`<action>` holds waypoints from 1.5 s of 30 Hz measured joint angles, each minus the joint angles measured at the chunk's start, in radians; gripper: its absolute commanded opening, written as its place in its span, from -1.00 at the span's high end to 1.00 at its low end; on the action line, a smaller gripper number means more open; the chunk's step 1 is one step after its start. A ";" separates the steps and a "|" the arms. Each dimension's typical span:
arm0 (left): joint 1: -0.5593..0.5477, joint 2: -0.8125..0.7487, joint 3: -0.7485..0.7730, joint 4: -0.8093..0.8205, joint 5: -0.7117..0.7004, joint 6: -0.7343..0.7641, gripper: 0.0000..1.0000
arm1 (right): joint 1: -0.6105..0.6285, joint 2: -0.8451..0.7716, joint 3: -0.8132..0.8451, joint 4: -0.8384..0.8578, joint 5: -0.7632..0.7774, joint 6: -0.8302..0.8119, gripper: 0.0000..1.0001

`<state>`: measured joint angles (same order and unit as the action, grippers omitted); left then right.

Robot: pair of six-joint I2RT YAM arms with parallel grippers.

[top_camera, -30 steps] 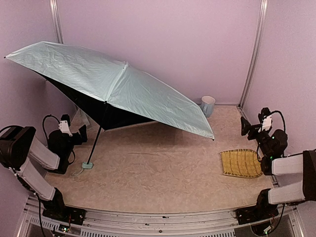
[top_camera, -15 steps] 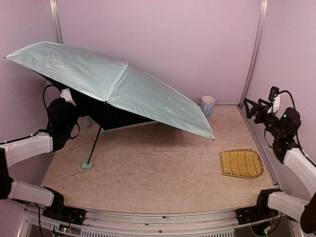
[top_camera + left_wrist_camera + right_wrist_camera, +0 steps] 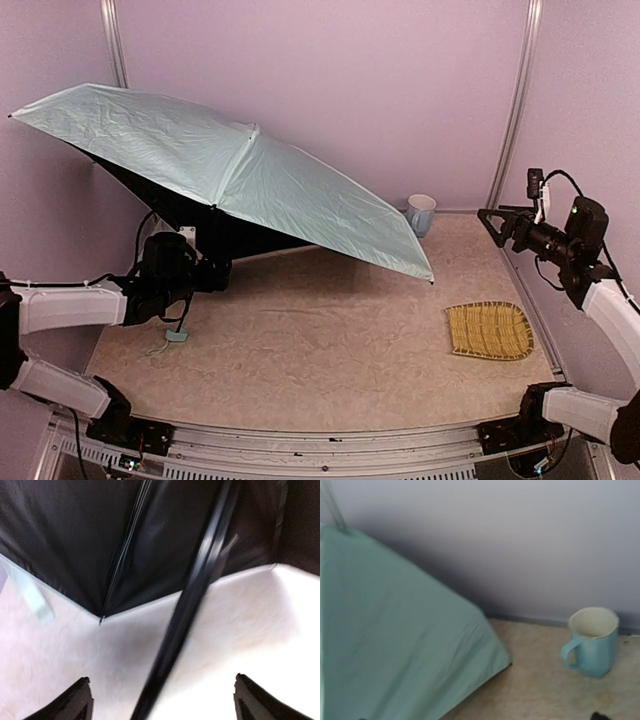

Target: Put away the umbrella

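Note:
The umbrella [image 3: 250, 175] stands open on the table, its pale mint canopy tilted down to the right. Its thin black shaft [image 3: 190, 600] runs down to the small mint handle [image 3: 177, 335] resting on the table. My left gripper [image 3: 222, 270] is under the canopy's left side. In the left wrist view this gripper [image 3: 162, 700] is open, and the blurred shaft passes between its two fingertips without touching them. The black lining [image 3: 75, 530] fills the upper half of that view. My right gripper [image 3: 490, 222] hangs open and empty at the right, facing the canopy's low edge [image 3: 395, 630].
A pale blue mug [image 3: 420, 213] stands by the back wall, right of the canopy edge; the right wrist view shows the mug [image 3: 592, 642] upright. A woven yellow mat [image 3: 488, 331] lies at the front right. Purple walls close in the table.
My left arm has swung in from the left wall to the umbrella's shaft. My right arm has risen and stretched out towards the canopy edge and mug. The umbrella has not moved.

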<state>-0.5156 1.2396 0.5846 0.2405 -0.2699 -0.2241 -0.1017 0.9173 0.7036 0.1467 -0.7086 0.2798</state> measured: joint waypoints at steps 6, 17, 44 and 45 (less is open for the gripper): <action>-0.002 0.134 0.042 -0.036 -0.050 0.001 0.37 | 0.000 -0.031 -0.005 -0.064 -0.047 -0.035 -0.87; -0.109 0.048 -0.043 0.062 -0.006 0.017 1.00 | 0.028 -0.068 -0.005 -0.077 -0.067 -0.051 -0.80; -0.306 0.420 0.439 0.056 -0.331 -0.204 1.00 | 0.106 -0.240 0.343 -0.618 0.119 -0.087 -0.28; -0.313 0.423 0.439 0.053 -0.333 -0.202 1.00 | 0.108 -0.242 0.330 -0.615 0.103 -0.059 -0.26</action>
<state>-0.8284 1.6627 1.0241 0.2932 -0.6029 -0.4259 0.0067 0.6754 1.0332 -0.4683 -0.6056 0.2207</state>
